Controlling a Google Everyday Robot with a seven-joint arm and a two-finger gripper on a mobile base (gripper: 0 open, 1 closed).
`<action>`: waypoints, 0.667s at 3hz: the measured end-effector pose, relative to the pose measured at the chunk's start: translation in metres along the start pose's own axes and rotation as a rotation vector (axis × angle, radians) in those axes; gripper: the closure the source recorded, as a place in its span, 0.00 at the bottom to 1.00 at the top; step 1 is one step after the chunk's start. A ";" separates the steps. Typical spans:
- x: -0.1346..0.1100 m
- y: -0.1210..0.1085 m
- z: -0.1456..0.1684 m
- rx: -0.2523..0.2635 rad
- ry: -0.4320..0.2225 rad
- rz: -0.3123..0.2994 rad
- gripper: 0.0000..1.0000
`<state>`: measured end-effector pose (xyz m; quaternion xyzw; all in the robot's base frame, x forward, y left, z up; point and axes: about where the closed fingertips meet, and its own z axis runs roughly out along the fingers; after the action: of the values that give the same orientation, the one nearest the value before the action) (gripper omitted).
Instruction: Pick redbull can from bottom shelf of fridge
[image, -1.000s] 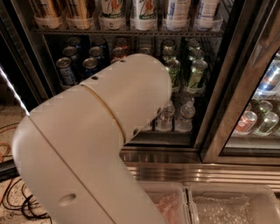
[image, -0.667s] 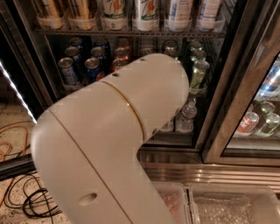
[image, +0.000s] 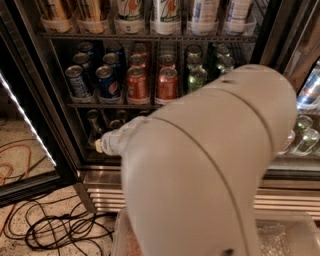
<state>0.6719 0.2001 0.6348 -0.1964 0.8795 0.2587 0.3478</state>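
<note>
The fridge (image: 95, 192) stands open before me, with a steel frame and a louvred base. On its dim bottom shelf (image: 92, 159) I make out slim redbull cans (image: 94, 126) at the left, dark and partly hidden. My big white arm fills the centre and right. Its end, the gripper (image: 106, 143), points left at the level of the bottom shelf, just right of the slim cans. I cannot tell whether it touches a can. The rest of the bottom shelf is hidden behind the arm.
The rack above holds blue Pepsi cans (image: 106, 81), orange cans (image: 137, 83) and green cans (image: 197, 76). Tall bottles (image: 166, 15) stand on the top rack. The open door with a light strip (image: 25, 117) is at left. Cables (image: 55, 227) lie on the floor. A second cooler (image: 306, 137) is at right.
The arm has swung from the left and centre to the centre and right. The arm's end now shows by the bottom shelf.
</note>
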 end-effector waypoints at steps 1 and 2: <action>0.018 0.013 -0.019 -0.053 0.008 0.012 1.00; 0.036 0.027 -0.030 -0.114 0.017 0.023 1.00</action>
<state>0.6179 0.1973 0.6367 -0.2082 0.8684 0.3107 0.3256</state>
